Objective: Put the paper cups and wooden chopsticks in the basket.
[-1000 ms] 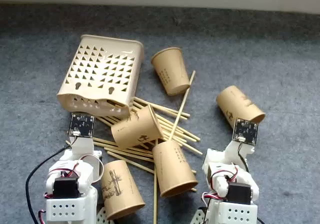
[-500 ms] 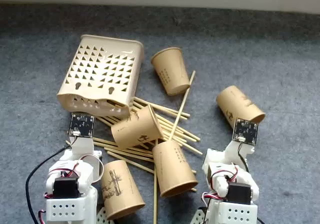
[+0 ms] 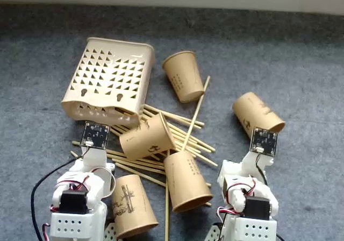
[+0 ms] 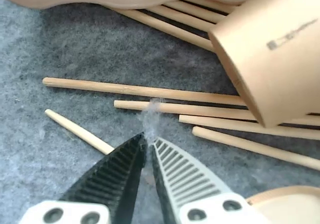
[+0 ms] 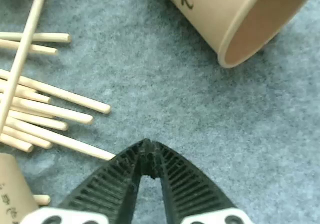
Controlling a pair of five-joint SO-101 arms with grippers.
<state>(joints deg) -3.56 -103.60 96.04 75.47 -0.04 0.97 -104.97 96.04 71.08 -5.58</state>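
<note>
High view: a beige perforated plastic basket (image 3: 107, 82) lies on its side on the grey carpeted table (image 3: 301, 63). Five brown paper cups (image 3: 183, 75) lie tipped over outside it, and pale wooden chopsticks (image 3: 177, 130) are strewn among them, some ends at the basket's lower edge. Left wrist view: the left gripper (image 4: 148, 143) has its jaws closed on nothing, tips just beside loose chopsticks, one cup near. Right wrist view: the right gripper (image 5: 149, 156) has its jaws likewise closed and empty, over bare carpet between chopstick ends and a cup's open mouth.
</note>
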